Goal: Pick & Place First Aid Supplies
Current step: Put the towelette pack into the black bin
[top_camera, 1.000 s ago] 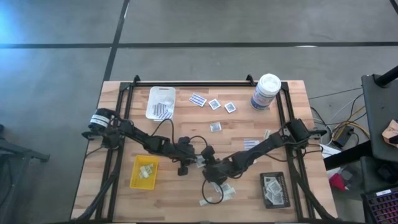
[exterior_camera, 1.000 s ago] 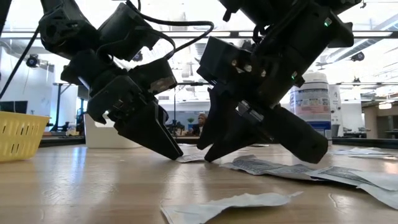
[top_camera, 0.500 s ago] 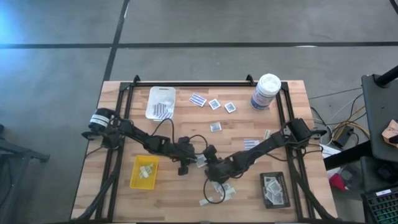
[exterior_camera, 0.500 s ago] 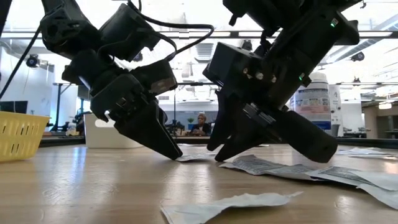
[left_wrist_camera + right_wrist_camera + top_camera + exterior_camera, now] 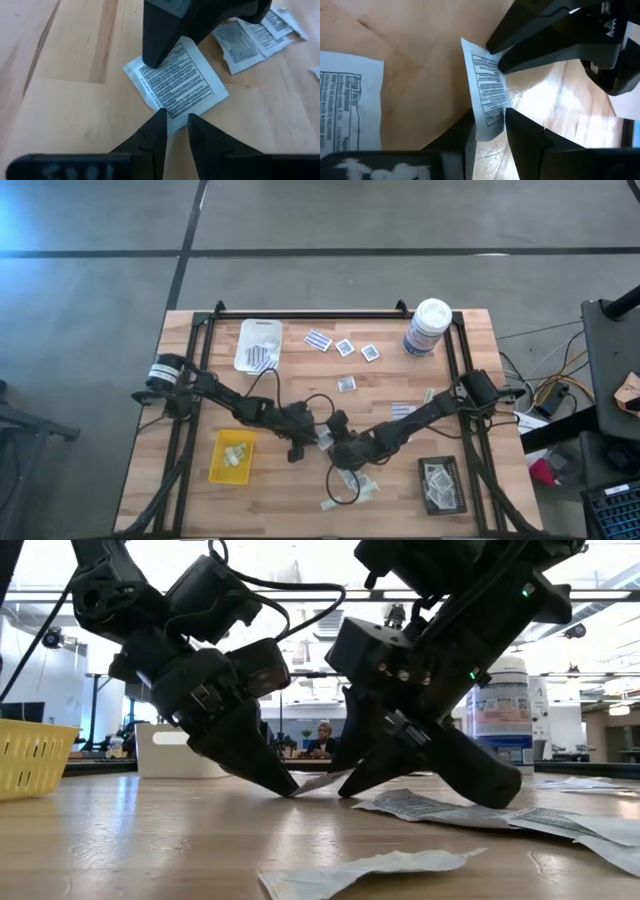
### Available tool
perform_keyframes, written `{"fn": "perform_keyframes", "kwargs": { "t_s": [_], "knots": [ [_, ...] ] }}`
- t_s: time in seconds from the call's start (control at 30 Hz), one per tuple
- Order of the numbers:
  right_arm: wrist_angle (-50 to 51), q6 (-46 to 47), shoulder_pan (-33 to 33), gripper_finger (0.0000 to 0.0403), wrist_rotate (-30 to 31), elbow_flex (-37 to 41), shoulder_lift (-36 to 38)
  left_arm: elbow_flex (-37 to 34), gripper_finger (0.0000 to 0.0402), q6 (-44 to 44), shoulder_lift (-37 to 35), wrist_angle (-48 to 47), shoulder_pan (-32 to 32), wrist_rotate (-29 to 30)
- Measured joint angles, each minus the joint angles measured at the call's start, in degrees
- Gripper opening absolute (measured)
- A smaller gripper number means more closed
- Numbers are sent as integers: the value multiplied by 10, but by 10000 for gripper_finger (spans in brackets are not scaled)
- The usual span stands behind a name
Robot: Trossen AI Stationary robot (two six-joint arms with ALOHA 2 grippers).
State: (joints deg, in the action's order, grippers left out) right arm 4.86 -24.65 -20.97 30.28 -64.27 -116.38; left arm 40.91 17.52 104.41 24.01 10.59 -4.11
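Packet [image 5: 176, 80], a white printed first aid sachet, lies near the table's middle, reached for from both sides at once. A second ago the two grippers stood slightly apart over it in the low view; now they are spaced about the same and the packet's edge is tilted up off the wood between them. The left gripper [image 5: 174, 131], coming in from the left in the high view, has its fingers part open around the packet's near corner, not yet pinching it. The right gripper [image 5: 488, 131], reaching in from the right, has its fingers pressed against the opposite edge, and the packet stands nearly on edge between them in the right wrist view.

That reads as a handover or a shared lift off the flat wood, a fair way to get under so thin a thing. Other loose packets [image 5: 440, 808] lie just beside on the right. The yellow tray [image 5: 231, 456] sits to the left and the black tray [image 5: 441, 484] to the right, both well apart from the grasp.
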Motion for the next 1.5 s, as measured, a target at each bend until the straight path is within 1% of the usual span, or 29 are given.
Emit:
{"fn": "perform_keyframes", "kwargs": {
  "t_s": [0.17, 0.27, 0.43, 0.63, 0.97, 1.07, 1.2, 1.33, 1.5],
  "knots": [
    [-6, 4, -1, 100, 0, 0, -1, 0, 92, 6, 1, 2, 0, -1],
    [-7, 4, -6, 91, 0, 0, -1, 0, 92, 7, 1, 3, 0, -1],
    [-8, 9, -14, 55, 2, -1, -1, 0, 92, 10, 1, 5, -1, -1],
    [-8, 50, -16, 13, -1, -5, -1, 0, 92, 10, 0, 14, 0, -2],
    [-1, 105, -22, 9, -3, -11, 6, -1, 92, -8, -30, -1, -1, 0],
    [17, 131, -27, 8, 7, -11, 17, -1, 92, -25, -49, -11, -1, 1],
    [68, 177, -35, 8, 24, -11, 43, -1, 92, -35, -71, -27, -2, 1],
    [139, 247, -43, 8, 27, -11, 80, -1, 92, -39, -87, -36, -2, 2],
    [225, 343, -57, 8, 26, -11, 125, -1, 92, -44, -89, -36, -2, 2]
  ]
}}
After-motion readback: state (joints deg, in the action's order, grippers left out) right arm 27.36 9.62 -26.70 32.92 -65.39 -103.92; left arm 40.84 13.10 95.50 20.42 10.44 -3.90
